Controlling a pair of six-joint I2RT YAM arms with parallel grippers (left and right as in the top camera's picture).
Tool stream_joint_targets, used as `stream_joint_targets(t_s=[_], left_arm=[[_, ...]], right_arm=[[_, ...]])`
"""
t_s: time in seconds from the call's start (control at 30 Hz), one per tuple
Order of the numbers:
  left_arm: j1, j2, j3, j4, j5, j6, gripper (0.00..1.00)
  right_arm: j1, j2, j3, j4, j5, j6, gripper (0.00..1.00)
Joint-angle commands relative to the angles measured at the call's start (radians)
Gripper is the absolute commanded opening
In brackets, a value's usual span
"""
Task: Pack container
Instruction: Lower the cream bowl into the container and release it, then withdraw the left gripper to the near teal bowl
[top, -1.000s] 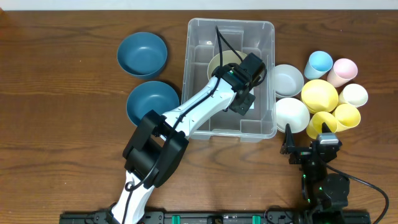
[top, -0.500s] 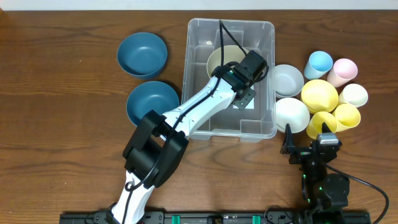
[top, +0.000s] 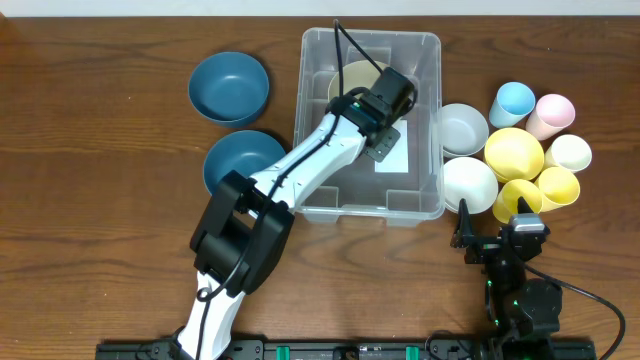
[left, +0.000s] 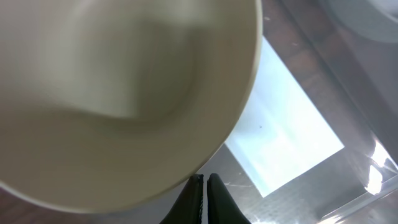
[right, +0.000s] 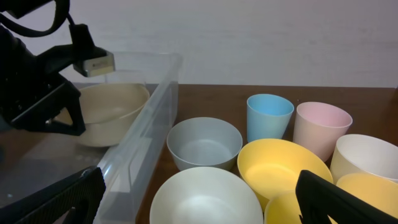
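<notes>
From the overhead cam, the container (top: 438, 150) sat at about 12 o'clock from the middle of the table (top: 120, 250), with a white label (top: 395, 163) on its floor. The left arm reached in from 7 o'clock, and the left gripper (top: 380, 120) sat right at the edge of a cream bowl (top: 347, 78) in the bin's 12 o'clock end. Two blue bowls (top: 229, 86) were outside at the bin's 9 o'clock. At its 3 o'clock were a grey bowl (top: 462, 127), a white bowl (top: 469, 184), a yellow bowl (top: 514, 153), a blue cup (top: 515, 101), a pink cup (top: 552, 113) and a few more pale and yellow cups. The right gripper (top: 495, 228) was parked at 5 o'clock from the bin, apart from everything.

Left wrist cam: the fingers were pressed together, tips right up against the cream bowl's rim. I honestly couldn't tell if the rim was nipped between them. The label lay off at 3 o'clock, under the clear floor.

Right wrist cam: the fingers were spread wide with nothing between them. The bin's wall was at 9 o'clock with the cream bowl inside it, and the loose bowls and cups were straight ahead.
</notes>
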Motion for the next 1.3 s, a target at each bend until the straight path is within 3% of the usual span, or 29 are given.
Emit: stream_joint_targets(t_s=[0.0,0.47,0.67,0.83,0.9,1.0,1.07,1.27], left_arm=[[0.011,-0.003,-0.006,-0.003,0.03,0.006,0.06],[-0.009,-0.273,-0.005,-0.134,0.065,-0.058,0.06],[0.023,-0.436,-0.005,-0.229,-0.104,-0.058,0.06],[0.134,-0.513,-0.005,-0.356,-0.174,-0.119,0.08],[0.209,-0.523,-0.005,-0.414,-0.174,-0.175,0.24],[0.323,-0.518,-0.009,-0.488,-0.166,-0.264,0.25],[0.406,-0.516,-0.024,-0.515,-0.131,-0.296,0.47],[0.64,-0.516,-0.122,-0.489,0.084,-0.294,0.49]], right_arm=[[-0.011,-0.006,-0.002,-0.004,0.0,-0.012,0.99],[-0.011,-0.006,-0.002,-0.004,0.0,-0.012,0.99],[-0.011,-0.006,-0.002,-0.004,0.0,-0.012,0.99],[-0.011,-0.006,-0.002,-0.004,0.0,-0.012,0.99],[-0.011,-0.006,-0.002,-0.004,0.0,-0.012,0.99],[-0.011,-0.006,-0.002,-0.004,0.0,-0.012,0.99],[-0.011,-0.006,-0.002,-0.004,0.0,-0.012,0.99],[-0.011,-0.006,-0.002,-0.004,0.0,-0.012,0.99]])
